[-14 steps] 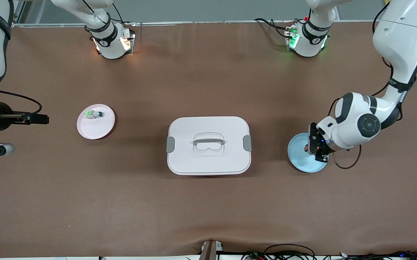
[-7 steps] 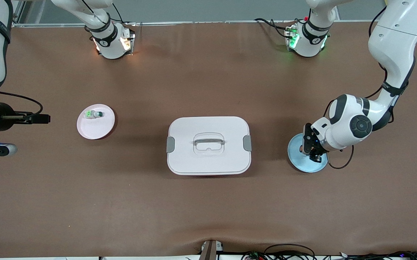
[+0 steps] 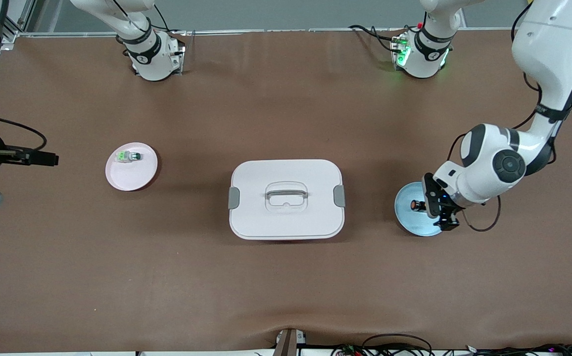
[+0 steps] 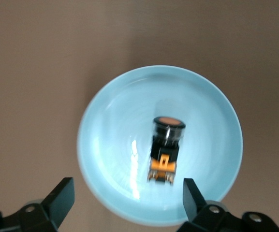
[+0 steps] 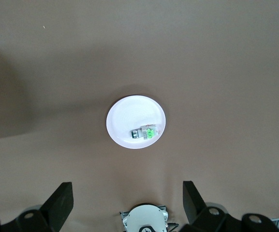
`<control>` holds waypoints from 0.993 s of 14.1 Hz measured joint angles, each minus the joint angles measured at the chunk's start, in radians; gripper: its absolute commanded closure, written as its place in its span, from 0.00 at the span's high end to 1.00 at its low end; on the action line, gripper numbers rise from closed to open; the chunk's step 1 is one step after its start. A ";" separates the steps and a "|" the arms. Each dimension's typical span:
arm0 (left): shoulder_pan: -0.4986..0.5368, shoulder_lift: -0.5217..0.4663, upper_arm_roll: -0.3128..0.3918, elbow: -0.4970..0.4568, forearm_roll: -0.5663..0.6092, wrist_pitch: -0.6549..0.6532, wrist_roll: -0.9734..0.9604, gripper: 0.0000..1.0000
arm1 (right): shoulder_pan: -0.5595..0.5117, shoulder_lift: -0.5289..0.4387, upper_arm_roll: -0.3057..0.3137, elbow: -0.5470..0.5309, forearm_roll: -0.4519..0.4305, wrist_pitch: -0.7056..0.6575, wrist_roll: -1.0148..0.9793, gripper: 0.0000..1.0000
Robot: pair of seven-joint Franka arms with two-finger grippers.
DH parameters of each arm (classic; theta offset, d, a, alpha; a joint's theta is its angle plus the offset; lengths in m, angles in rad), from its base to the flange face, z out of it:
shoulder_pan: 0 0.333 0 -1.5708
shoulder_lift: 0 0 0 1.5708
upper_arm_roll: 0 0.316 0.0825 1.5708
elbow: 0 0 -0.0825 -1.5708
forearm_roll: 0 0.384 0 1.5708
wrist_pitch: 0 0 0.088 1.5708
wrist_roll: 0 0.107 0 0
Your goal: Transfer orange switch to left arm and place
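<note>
**Orange switch lies free on the blue plate, both grippers spread wide**

The tiny black push-button switch with the round orange cap (image 4: 167, 147) lies on its side in the round pale-blue plate (image 3: 407, 217), which sits toward the left arm's end of the brown table (image 3: 286, 287), about midway between the table's base-side edge and its camera-side edge. The left arm's black two-finger gripper (image 4: 128, 199) hangs just over that plate with its fingers (image 4: 62, 198) standing apart on either side of the switch, touching nothing.

In the middle of the table rests the large white rounded-rectangular lidded box with grey side clips (image 3: 286, 199), well apart from the blue plate.

Toward the right arm's end sits a small round pale-pink plate (image 3: 131, 166), and on it a small green-and-white switch (image 3: 127, 156), lying close to the rim. The right arm's black gripper (image 5: 128, 200) waits high over the table's end edge, its fingers wide apart and empty.
</note>
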 measured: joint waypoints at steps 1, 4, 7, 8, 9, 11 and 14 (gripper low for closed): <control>0.000 -0.042 -0.005 0.014 0.000 -0.051 -0.058 1.00 | 0.000 -0.015 0.000 0.000 0.000 0.010 0.004 1.00; -0.001 -0.144 -0.020 0.122 0.000 -0.298 -0.202 1.00 | -0.002 -0.044 0.000 0.001 0.000 0.043 0.006 1.00; 0.004 -0.201 -0.018 0.230 0.000 -0.429 -0.316 1.00 | -0.012 -0.047 -0.002 0.000 0.000 0.047 0.010 1.00; 0.007 -0.214 -0.017 0.250 0.000 -0.450 -0.363 1.00 | -0.017 -0.047 -0.002 0.000 0.000 0.048 0.010 1.00; 0.010 -0.226 -0.017 0.265 0.000 -0.471 -0.411 1.00 | -0.019 -0.047 -0.002 0.001 0.000 0.049 0.010 1.00; 0.012 -0.253 -0.018 0.287 0.000 -0.518 -0.546 1.00 | -0.019 -0.059 0.001 0.004 0.003 0.053 0.010 1.00; 0.010 -0.295 -0.027 0.304 -0.030 -0.566 -0.732 1.00 | -0.019 -0.093 0.004 0.004 0.008 0.053 0.010 1.00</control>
